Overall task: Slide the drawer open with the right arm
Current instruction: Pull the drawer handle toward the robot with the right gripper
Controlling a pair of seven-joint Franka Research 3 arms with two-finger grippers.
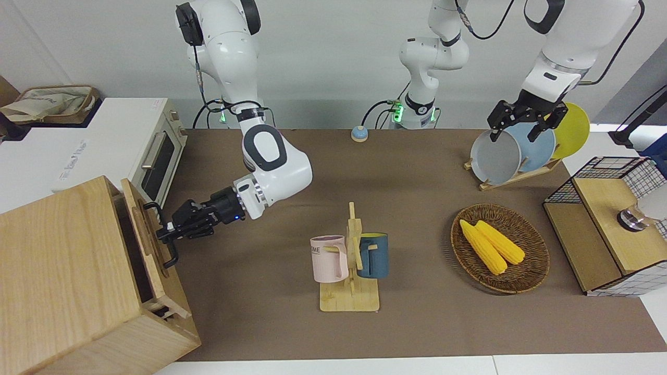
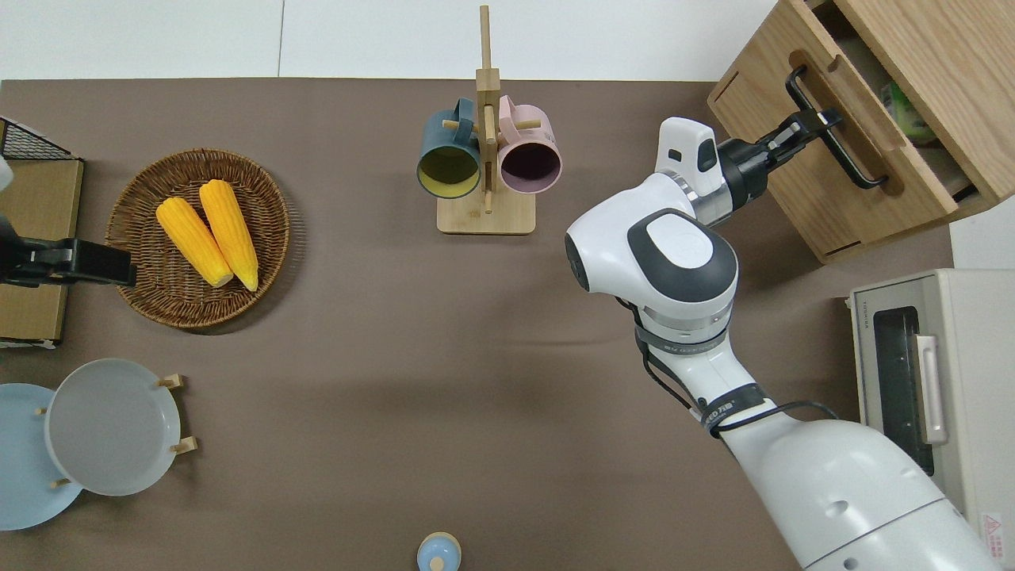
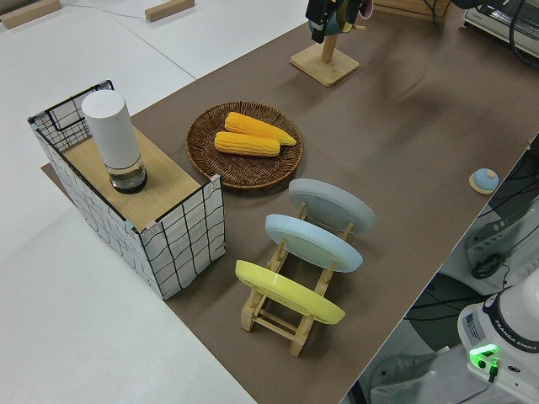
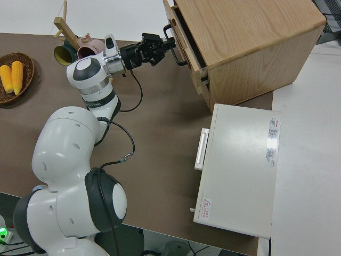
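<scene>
One arm does the work, so we start at the robots' edge of the brown desk (image 2: 396,357) and go outward. The white jointed right arm (image 2: 674,262) rises from the bottom of the overhead frame and reaches up toward that frame's top corner at its own end of the desk, passing the white toaster oven (image 2: 928,373) on the way. Its black two-finger claw (image 2: 813,125) is clamped on the black bar handle (image 2: 852,159), near the middle of the bar as far as we can tell.

Farther out, at the lower corner of the front frame, the wide pale-wood drawer (image 1: 148,255) stands partly out of the large plain wooden box cabinet (image 1: 57,271), with a dark gap open between its front panel and the cabinet. We judge the slide to be under way but not finished.

To do it well, we would pull straight along the drawer's own line, square to the cabinet face, which sits at an angle to the desk edge. We would hold the claw level and closed firmly so the bar cannot slip, and move slowly, since a skewed pull could bind the drawer or drag the whole cabinet.

Parked at the top of the front frame, the left claw (image 1: 516,133) has its fingers apart.
</scene>
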